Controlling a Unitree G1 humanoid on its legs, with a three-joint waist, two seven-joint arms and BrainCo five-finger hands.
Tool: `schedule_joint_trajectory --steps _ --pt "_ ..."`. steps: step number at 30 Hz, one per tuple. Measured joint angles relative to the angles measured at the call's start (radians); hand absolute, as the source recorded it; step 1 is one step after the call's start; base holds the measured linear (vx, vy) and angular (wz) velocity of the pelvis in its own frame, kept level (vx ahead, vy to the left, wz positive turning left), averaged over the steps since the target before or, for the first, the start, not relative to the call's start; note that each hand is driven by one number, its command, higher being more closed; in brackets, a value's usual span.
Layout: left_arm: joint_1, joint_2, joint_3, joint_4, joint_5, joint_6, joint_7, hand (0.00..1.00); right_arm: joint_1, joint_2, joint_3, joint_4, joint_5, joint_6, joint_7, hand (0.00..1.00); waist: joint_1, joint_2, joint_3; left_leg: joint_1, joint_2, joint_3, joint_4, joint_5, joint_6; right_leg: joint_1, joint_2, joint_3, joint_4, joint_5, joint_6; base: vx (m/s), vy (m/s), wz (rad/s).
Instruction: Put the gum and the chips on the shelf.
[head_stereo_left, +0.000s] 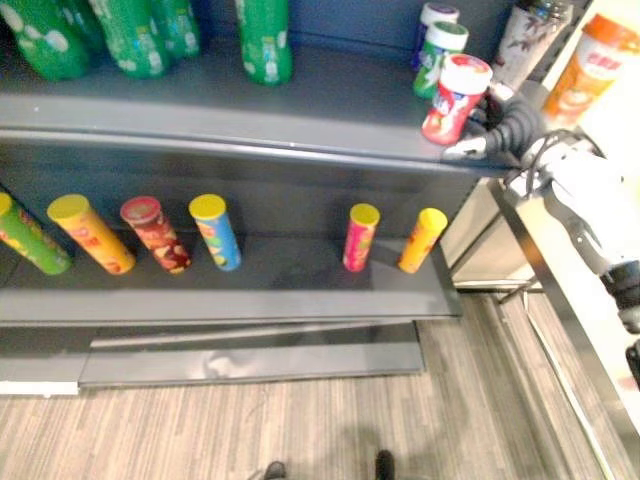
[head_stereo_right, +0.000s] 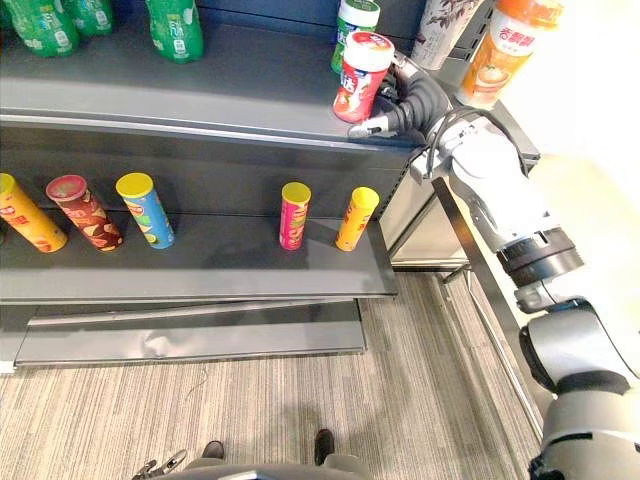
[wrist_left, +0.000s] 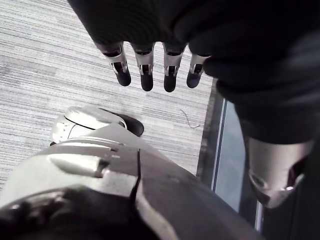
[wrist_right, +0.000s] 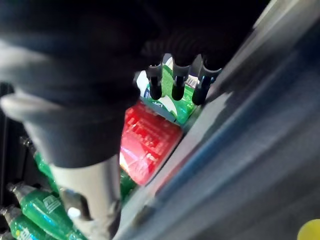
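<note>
Now the right hand is open beside the gum jar on the shelf.

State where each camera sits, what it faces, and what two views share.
Left eye view: head, looking down at the shelf; right hand by the red canister.
Right eye view: head, same scene; right arm enters from the right.
Left wrist view: left wrist, facing the floor past the open left hand.
Right wrist view: right wrist, facing the red canister, which both eye views share.
</note>
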Motion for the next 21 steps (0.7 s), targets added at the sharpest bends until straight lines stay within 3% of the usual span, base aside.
schedule_joint_trajectory --steps 4,10,12,21 --pt "0.001 0.0 0.003 0.0 0.0 0.001 0.0 0.0 0.142 -0.08 -0.086 -0.136 0.054 -0.004 0.006 0.0 -0.022 -0.001 -0.001 0.0 0.0 0.003 0.0 0.0 0.0 -0.003 0.0 0.003 0.002 0.0 0.0 0.0 0.0 -0.03" --pt "0.002 -0.002 0.03 0.001 0.002 0.009 0.001 0.0 0.355 -0.102 -0.297 -0.265 0.124 -0.01 0.008 0.0 -0.052 0.0 -0.003 0.001 -0.001 0.027 0.0 -0.001 0.001 -0.015 0.003 0.025 0.004 0.005 0.002 -0.01 0.004 -0.1" --pt "0.002 -0.002 0.033 0.001 0.002 0.014 0.001 0.0 0.411 -0.102 -0.373 -0.318 0.148 -0.035 0.008 0.0 -0.071 0.002 -0.015 -0.002 -0.001 0.034 -0.001 -0.002 0.0 -0.026 0.005 0.037 0.004 0.009 0.002 -0.01 0.007 -0.13" --pt "0.005 -0.02 0.07 0.002 0.003 0.014 0.009 0.0 0.523 -0.092 -0.595 -0.401 0.165 -0.111 -0.027 0.0 -0.103 0.03 -0.073 0.003 0.001 0.057 -0.007 -0.006 0.0 -0.034 0.01 0.056 0.002 0.011 0.003 0.01 0.003 -0.07"
